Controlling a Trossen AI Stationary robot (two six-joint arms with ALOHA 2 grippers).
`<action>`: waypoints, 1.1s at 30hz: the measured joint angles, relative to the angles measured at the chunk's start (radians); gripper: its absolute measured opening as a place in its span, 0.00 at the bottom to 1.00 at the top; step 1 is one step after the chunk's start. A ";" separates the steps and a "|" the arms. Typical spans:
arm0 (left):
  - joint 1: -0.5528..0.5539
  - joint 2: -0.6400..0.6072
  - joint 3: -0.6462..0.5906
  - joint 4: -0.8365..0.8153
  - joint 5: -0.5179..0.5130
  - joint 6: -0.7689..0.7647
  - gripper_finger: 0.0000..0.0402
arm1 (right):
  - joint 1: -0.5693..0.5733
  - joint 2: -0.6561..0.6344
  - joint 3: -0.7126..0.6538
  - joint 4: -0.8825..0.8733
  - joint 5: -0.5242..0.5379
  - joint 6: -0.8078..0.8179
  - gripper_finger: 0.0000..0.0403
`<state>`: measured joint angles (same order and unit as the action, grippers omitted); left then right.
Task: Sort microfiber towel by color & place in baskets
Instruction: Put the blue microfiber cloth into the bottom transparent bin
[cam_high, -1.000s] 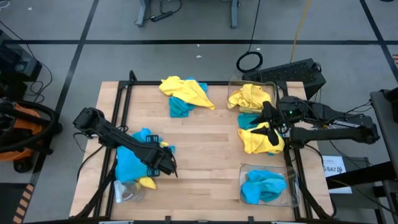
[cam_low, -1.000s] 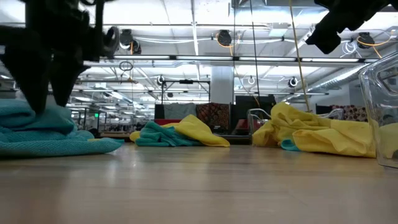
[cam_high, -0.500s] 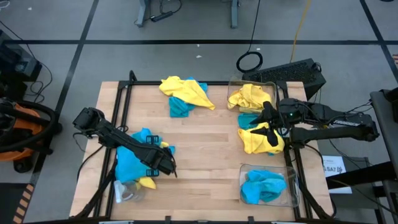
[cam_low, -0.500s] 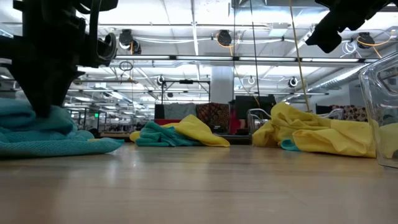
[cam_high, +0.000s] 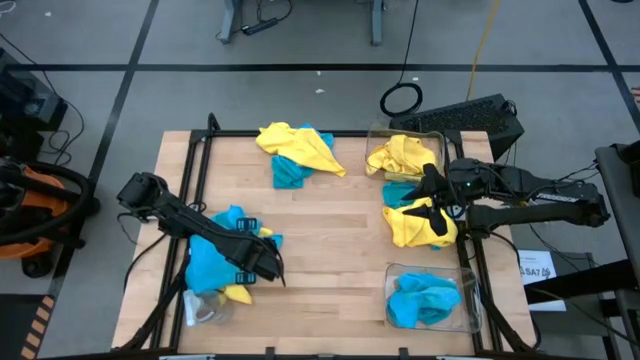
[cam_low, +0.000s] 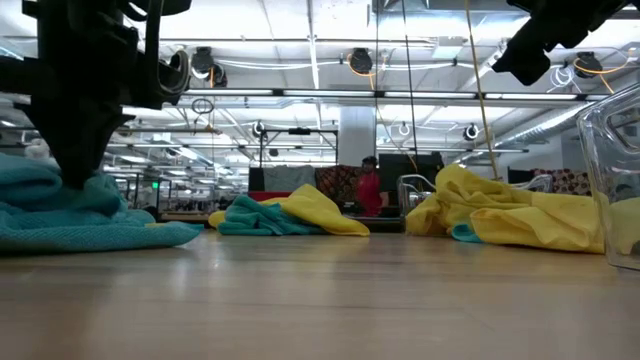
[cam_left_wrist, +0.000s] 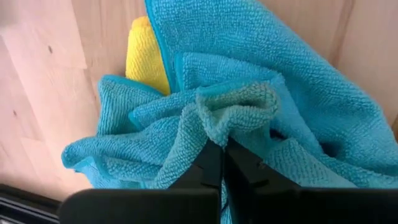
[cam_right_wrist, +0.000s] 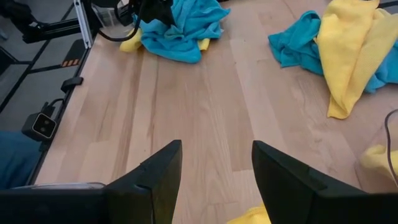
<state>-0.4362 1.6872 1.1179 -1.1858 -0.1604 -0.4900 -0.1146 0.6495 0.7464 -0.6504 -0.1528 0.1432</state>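
At lower right, one clear basket (cam_high: 466, 298) holds turquoise towels (cam_high: 424, 298); the basket (cam_high: 385, 132) at upper right holds yellow ones (cam_high: 402, 155). At lower left of the worktop (cam_high: 330, 230), the left pincer (cam_high: 268, 270) is clenched on a crumpled turquoise towel (cam_left_wrist: 261, 112). The right pincer (cam_high: 432, 197) hangs released over a yellow pile (cam_high: 405, 225).

Wooden table (cam_high: 330, 220) with yellow and turquoise towel heaps (cam_high: 296, 150), two clear baskets (cam_high: 467, 300).

A black keyboard (cam_high: 478, 118) and cable loop (cam_high: 401, 99) lie beyond the table (cam_high: 340, 215).
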 joint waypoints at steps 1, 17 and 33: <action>0.000 -0.004 0.000 0.000 0.000 0.000 0.01 | 0.000 0.000 0.000 -0.003 0.000 0.000 0.46; 0.000 -0.178 0.148 0.000 -0.171 0.025 0.01 | 0.000 0.000 0.000 -0.016 0.000 0.002 0.46; -0.005 -0.320 0.319 -0.115 -0.445 0.034 0.01 | 0.000 0.002 0.000 -0.014 0.000 0.007 0.46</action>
<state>-0.4408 1.3668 1.4372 -1.3006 -0.6052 -0.4558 -0.1146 0.6510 0.7460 -0.6646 -0.1532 0.1497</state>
